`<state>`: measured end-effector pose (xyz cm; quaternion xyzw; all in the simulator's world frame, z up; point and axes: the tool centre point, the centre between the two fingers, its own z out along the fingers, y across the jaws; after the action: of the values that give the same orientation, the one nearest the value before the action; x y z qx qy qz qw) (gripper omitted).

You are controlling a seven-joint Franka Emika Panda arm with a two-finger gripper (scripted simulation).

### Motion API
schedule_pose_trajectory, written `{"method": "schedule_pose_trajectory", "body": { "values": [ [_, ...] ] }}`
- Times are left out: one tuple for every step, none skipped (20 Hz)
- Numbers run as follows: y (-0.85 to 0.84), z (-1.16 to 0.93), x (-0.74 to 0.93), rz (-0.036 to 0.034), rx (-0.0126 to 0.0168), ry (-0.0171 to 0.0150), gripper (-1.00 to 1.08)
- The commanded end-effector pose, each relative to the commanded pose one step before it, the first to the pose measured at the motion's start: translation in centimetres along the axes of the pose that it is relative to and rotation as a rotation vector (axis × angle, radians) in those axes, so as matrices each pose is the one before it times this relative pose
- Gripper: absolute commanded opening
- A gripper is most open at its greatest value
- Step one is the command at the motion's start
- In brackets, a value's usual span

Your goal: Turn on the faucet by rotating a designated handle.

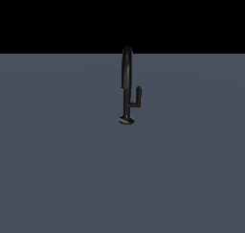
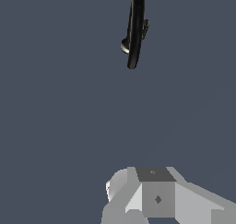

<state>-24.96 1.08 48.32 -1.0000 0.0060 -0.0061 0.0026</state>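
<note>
Hand (image 2: 156,197): only its grey body shows, so open or closed cannot be told. The faucet (image 2: 135,29) stands well ahead, untouched. Approach stage, by judgement; next move must reach the handle (image 2: 145,28), not the spout.

One faucet (image 1: 126,74), black, upright at centre of the exterior view, just above the middle of the frame. One handle (image 1: 137,97), a single short lever on the stem, toward the exterior view's right. One round base at the foot. One grey floor (image 1: 57,169) across the lower frame. One gripper (image 2: 156,195), partly seen in the wrist view.
</note>
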Motion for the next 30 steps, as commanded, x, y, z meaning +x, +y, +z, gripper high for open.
{"method": "schedule_pose_trajectory", "body": {
  "values": [
    [0.001, 0.000, 0.000, 0.00000, 0.00000, 0.00000, -1.00],
    [-0.026, -0.008, -0.001, 0.00000, 0.00000, 0.00000, -1.00],
    [0.017, 0.011, 0.056, 0.00126, 0.00114, -0.00118, -1.00],
    [-0.010, 0.004, 0.069, 0.00157, 0.00143, -0.00147, -1.00],
    [-0.010, 0.007, 0.099, 0.00226, 0.00206, -0.00212, -1.00],
    [-0.015, 0.008, 0.126, 0.00288, 0.00262, -0.00270, -1.00],
    [-0.019, 0.010, 0.154, 0.00351, 0.00319, -0.00329, -1.00],
    [-0.023, 0.011, 0.182, 0.00415, 0.00378, -0.00390, -1.00],
    [-0.027, 0.013, 0.211, 0.00480, 0.00437, -0.00451, -1.00],
    [-0.029, 0.015, 0.240, 0.00547, 0.00498, -0.00513, -1.00],
    [-0.034, 0.016, 0.269, 0.00612, 0.00557, -0.00575, -1.00],
    [-0.036, 0.019, 0.300, 0.00681, 0.00621, -0.00640, -1.00],
    [-0.040, 0.020, 0.329, 0.00748, 0.00681, -0.00702, -1.00],
    [-0.043, 0.022, 0.359, 0.00817, 0.00744, -0.00767, -1.00],
    [-0.048, 0.024, 0.389, 0.00885, 0.00807, -0.00832, -1.00],
    [-0.051, 0.026, 0.420, 0.00956, 0.00871, -0.00898, -1.00],
    [-0.054, 0.028, 0.452, 0.01028, 0.00937, -0.00966, -1.00],
    [-0.058, 0.030, 0.484, 0.01100, 0.01003, -0.01034, -1.00],
    [-0.062, 0.031, 0.516, 0.01173, 0.01071, -0.01103, -1.00],
    [-0.066, 0.033, 0.549, 0.01247, 0.01139, -0.01172, -1.00],
    [-0.069, 0.035, 0.581, 0.01319, 0.01205, -0.01240, -1.00],
    [-0.070, 0.036, 0.596, 0.01352, 0.01237, -0.01273, -1.00],
    [-0.072, 0.035, 0.599, 0.01359, 0.01244, -0.01279, -1.00],
    [-0.071, 0.035, 0.603, 0.01368, 0.01254, -0.01288, -1.00],
    [-0.072, 0.035, 0.607, 0.01375, 0.01262, -0.01296, -1.00],
    [-0.073, 0.035, 0.610, 0.01382, 0.01270, -0.01303, -1.00],
    [-0.073, 0.035, 0.614, 0.01389, 0.01279, -0.01311, -1.00],
    [-0.073, 0.035, 0.617, 0.01395, 0.01287, -0.01318, -1.00],
    [-0.073, 0.034, 0.620, 0.01402, 0.01295, -0.01325, -1.00],
    [-0.074, 0.034, 0.623, 0.01407, 0.01302, -0.01331, -1.00]
  ]
}}
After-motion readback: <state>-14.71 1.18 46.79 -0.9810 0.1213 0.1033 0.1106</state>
